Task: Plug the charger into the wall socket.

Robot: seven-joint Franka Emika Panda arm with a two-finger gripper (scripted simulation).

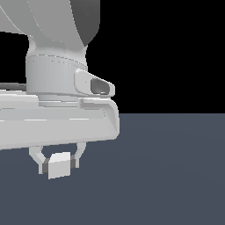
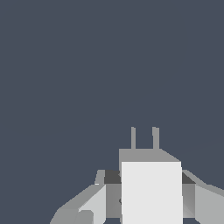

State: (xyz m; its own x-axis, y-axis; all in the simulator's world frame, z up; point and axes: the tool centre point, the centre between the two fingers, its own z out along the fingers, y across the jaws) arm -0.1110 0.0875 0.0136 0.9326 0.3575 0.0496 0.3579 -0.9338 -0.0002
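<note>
Claw [image 1: 60, 164] grips the charger [image 1: 59, 165] above bare grey floor [image 1: 167, 176].

Gripper [image 1: 60, 163] pts down, fingers clamped on charger [image 1: 59, 165].

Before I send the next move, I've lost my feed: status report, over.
Pincer shut on charger. Its two prongs point clear ahead. Wall socket not in either view. Nothing seen in the way, over.
</note>
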